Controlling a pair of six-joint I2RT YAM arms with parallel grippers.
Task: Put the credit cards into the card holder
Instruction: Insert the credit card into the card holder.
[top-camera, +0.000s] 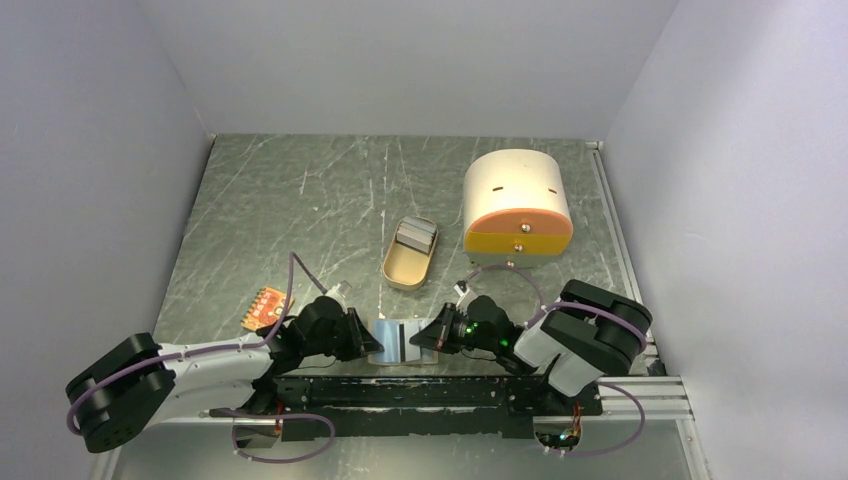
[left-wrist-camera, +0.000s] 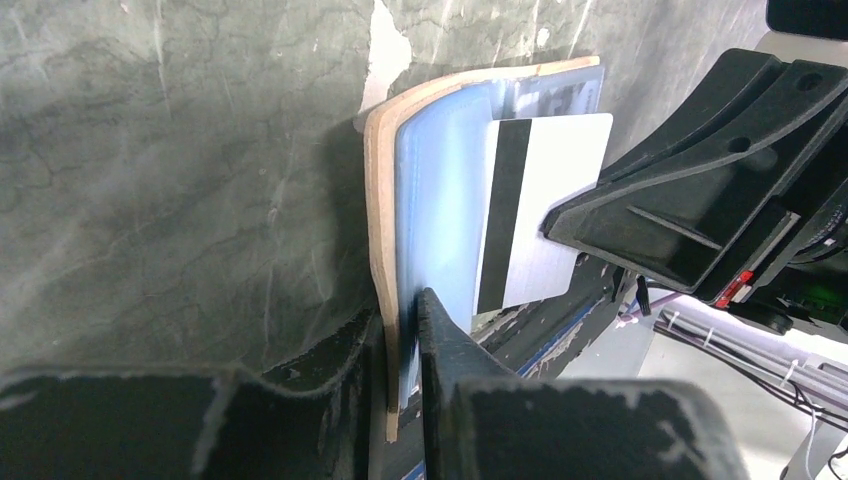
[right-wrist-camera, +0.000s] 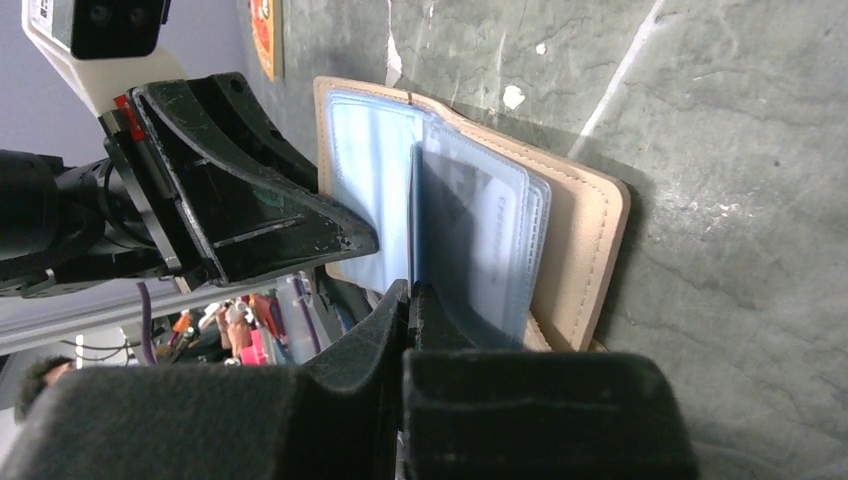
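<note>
Over green tabletop (top-camera: 300, 210), left gripper (left-wrist-camera: 405, 312) is pinching the open card holder (right-wrist-camera: 582, 235), right gripper (right-wrist-camera: 410, 292) is clamping the striped card (left-wrist-camera: 548, 200) over its sleeves.

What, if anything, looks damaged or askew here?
The dark green tabletop is scratched, with white chipped patches. The whitish card with a dark stripe, held by the right pincer, sits slightly skewed across the blue sleeve of the open beige leather-like card holder.
</note>
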